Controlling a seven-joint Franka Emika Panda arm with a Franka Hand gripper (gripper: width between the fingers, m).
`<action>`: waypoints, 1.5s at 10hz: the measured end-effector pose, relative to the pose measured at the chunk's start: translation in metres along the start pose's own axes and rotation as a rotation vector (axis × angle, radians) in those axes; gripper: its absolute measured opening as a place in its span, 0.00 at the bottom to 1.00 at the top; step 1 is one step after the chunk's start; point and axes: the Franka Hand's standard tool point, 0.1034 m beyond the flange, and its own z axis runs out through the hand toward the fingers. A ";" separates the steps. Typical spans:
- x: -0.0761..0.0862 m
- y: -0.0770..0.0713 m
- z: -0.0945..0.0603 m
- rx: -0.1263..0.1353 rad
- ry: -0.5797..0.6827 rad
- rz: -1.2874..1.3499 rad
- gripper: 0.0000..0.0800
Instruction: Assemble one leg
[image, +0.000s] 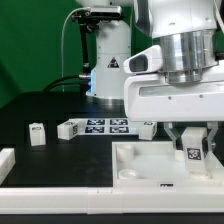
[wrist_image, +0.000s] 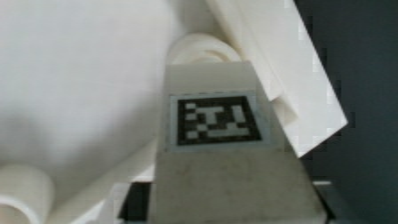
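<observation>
My gripper (image: 192, 150) is shut on a leg (image: 193, 152), a small white block with a black-and-white tag, and holds it upright over the exterior view's right part of the large white square panel (image: 140, 165). In the wrist view the leg (wrist_image: 222, 150) fills the middle with its tag facing the camera, and the dark fingers (wrist_image: 139, 198) press against its sides. Behind it lies the panel (wrist_image: 89, 90) with a round corner socket (wrist_image: 205, 50) just beyond the leg's tip. Another leg (image: 37, 133) stands on the black table at the exterior view's left.
The marker board (image: 100, 126) lies on the table behind the panel. A white part (image: 5, 160) sits at the exterior view's left edge. The robot's base (image: 108, 60) stands at the back, in front of a green backdrop.
</observation>
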 end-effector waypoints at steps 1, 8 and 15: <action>0.000 0.001 0.000 0.009 0.008 0.077 0.37; 0.000 0.002 -0.002 0.048 -0.019 0.536 0.38; -0.004 -0.006 -0.003 0.051 -0.001 -0.167 0.81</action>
